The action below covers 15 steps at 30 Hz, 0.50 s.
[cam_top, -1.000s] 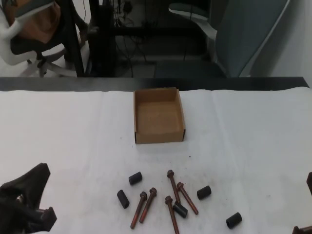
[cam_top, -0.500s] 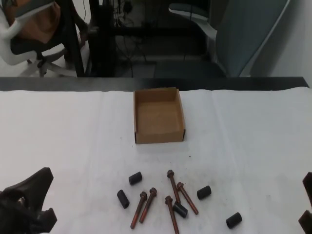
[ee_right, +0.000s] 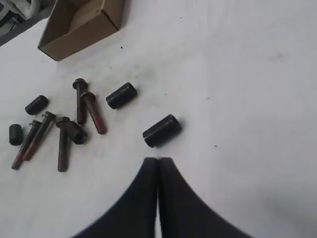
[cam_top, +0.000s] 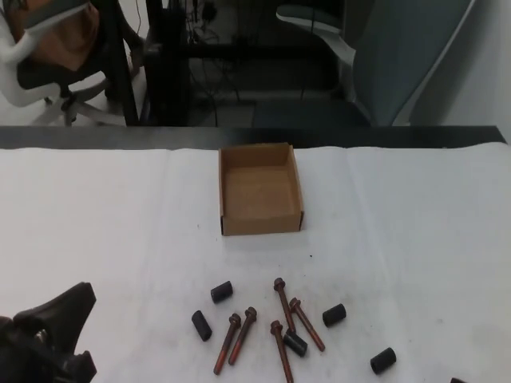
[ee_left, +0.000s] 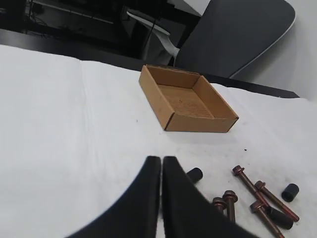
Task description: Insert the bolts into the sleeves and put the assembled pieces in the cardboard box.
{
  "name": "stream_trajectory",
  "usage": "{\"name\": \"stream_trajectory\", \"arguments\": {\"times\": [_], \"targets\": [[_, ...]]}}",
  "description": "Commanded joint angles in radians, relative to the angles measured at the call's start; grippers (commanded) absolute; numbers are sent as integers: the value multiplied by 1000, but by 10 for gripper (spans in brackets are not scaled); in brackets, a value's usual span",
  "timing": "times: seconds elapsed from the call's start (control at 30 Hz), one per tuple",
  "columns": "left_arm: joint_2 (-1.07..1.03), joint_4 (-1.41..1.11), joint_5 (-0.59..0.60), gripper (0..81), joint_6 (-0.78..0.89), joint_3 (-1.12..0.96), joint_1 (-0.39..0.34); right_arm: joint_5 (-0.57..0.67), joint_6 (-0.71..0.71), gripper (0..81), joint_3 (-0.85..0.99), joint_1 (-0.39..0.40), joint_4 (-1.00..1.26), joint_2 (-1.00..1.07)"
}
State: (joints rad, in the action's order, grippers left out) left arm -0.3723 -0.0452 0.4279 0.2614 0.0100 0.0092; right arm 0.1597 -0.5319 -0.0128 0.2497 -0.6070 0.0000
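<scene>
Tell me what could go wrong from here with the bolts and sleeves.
1. The sleeve nearest the right gripper lies on its side, so a nudge may roll it away.
2. Another sleeve seems to touch a bolt, so grasping either may drag the other.
3. Two bolts lie side by side, so the fingers may catch both at once.

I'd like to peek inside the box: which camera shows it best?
The left wrist view: the box is whole and near, inside plain to see. The high view shows it whole too, farther off. The right wrist view crops it at the edge.
</scene>
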Motion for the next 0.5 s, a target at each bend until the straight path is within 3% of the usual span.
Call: {"name": "stream_trajectory", "arguments": {"times": [0.0,0.1,0.2,0.33,0.47], "targets": [[-2,4,15,18,12,-10,-13,44,-20,4,13,1,-2,0],[-2,4,11,18,13,-10,-55,100,-59,7,13,1,-2,0],[-2,4,8,1,13,-10,-123,110,-80,102,13,1,11,0],[-2,4,-28,175,82,-10,-231,110,-154,288,13,1,73,0],[-11,31,-179,323,81,-21,-347,117,-246,287,13,1,82,0]]}}
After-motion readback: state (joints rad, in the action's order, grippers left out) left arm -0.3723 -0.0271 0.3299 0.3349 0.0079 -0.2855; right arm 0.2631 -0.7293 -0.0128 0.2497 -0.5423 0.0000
